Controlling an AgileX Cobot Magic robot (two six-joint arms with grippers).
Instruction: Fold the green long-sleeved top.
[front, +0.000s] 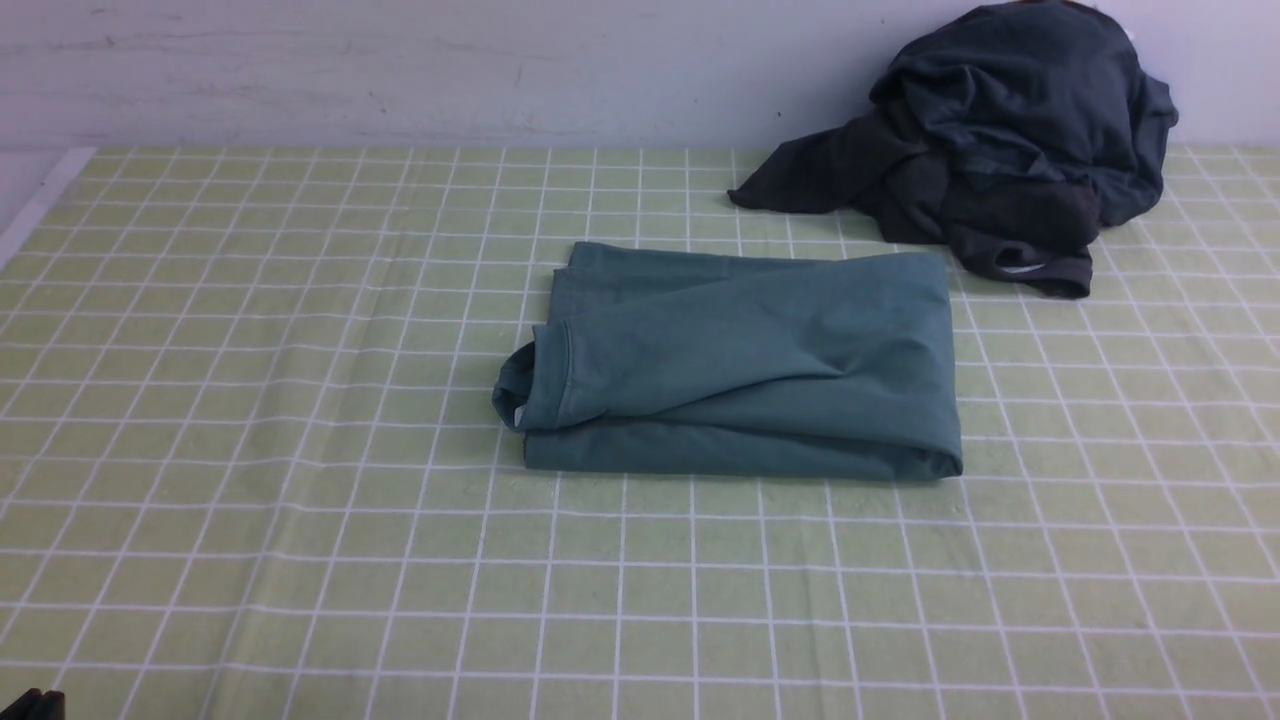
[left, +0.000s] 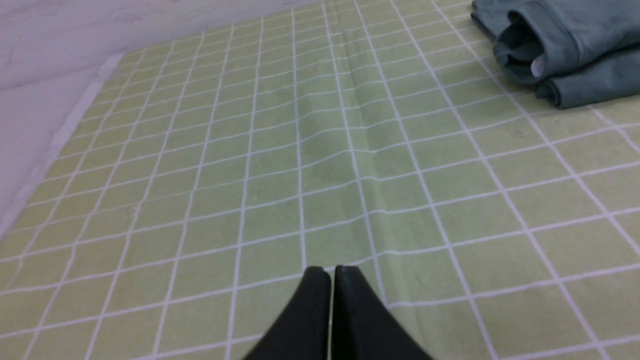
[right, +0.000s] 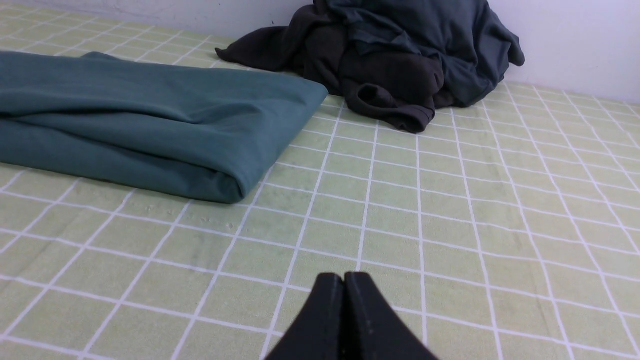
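The green long-sleeved top (front: 740, 365) lies folded into a flat bundle in the middle of the table (front: 250, 450), which has a light green cloth with white squares on it. All places here are told from the top. At its left end the round collar (front: 518, 385) sticks out, and a tiny bit of white shows inside it, too small to read. The sleeves are tucked away inside the folds, so they cannot be seen. Behind the top and off to its right, against the white wall (front: 400, 70), sits a heap of dark grey clothes (front: 1010, 140). The heap is so crumpled that you cannot tell how many clothes are in it. It lies near the top's back right corner, and whether they touch is hard to tell. The left gripper (left: 332, 275) is well away from the top on its left side, with its two black fingers pressed together and nothing between them. The right gripper (right: 344, 280) is on the top's right side, near it but not touching, also squeezed closed and holding nothing. Only the finger tips show; the arms are cut off.
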